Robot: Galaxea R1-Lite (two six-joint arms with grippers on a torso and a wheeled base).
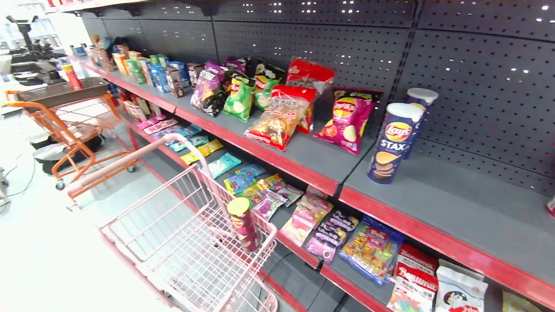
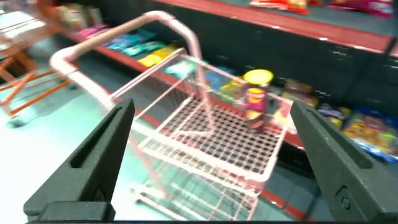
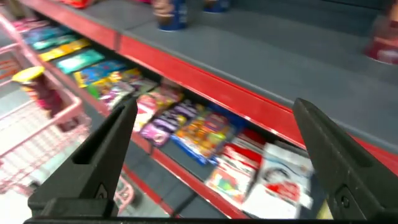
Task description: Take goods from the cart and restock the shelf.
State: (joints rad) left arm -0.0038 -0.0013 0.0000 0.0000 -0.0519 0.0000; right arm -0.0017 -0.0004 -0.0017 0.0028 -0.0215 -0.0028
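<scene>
Store aisle, grey shelf (image 1: pixel 433 195) along the right. Pink cart (image 1: pixel 130 161) near left; chip can (image 1: pixel 243 223) upright in its shelf-side corner. Left gripper (image 2: pixel 211 112) spread wide, can just ahead, nearer arm. Right gripper (image 3: pixel 214 106) spread wide facing lower shelves.

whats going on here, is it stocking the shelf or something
A robot is restocking the grey shelf from a pink cart. One yellow-lidded chip can stands in the cart's basket, not yet picked up. The left gripper points toward the cart, its fingers open and empty. The right gripper, also open, faces the shelf edge. Two blue chip cans stand on the shelf.
</scene>
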